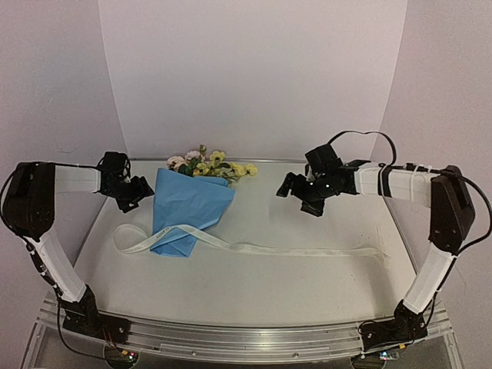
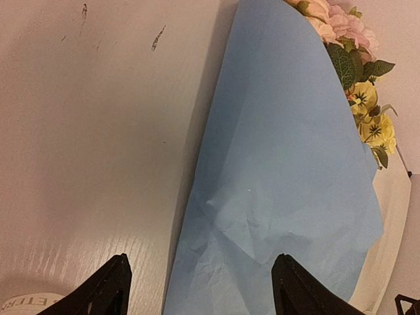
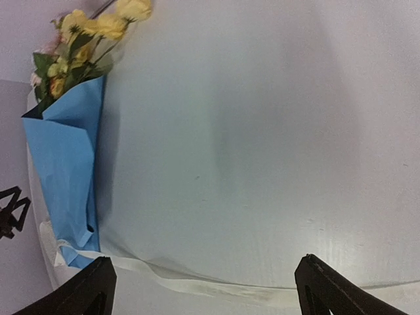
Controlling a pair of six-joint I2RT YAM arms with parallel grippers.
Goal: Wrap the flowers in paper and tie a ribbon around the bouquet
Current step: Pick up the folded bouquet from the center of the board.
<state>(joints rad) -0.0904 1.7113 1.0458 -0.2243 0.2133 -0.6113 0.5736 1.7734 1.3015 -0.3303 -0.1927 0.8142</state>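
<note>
– Lying on the tabletop, left of centre and toward the far side: the bouquet, long axis running near to far, flowers at the far end, narrow tip pointing near.
– And the ribbon?
– Crossing the narrow end, loop out to the left, long tail trailing right. No knot visible.
– Tools?
– Left tool just beside the bouquet's left edge, jaws apart, holding nothing. Right tool well apart to the right, spread wide, also empty.
– So nearer the cone: left. Nearer the tail: right, probably best placed for picking that end up.
</note>
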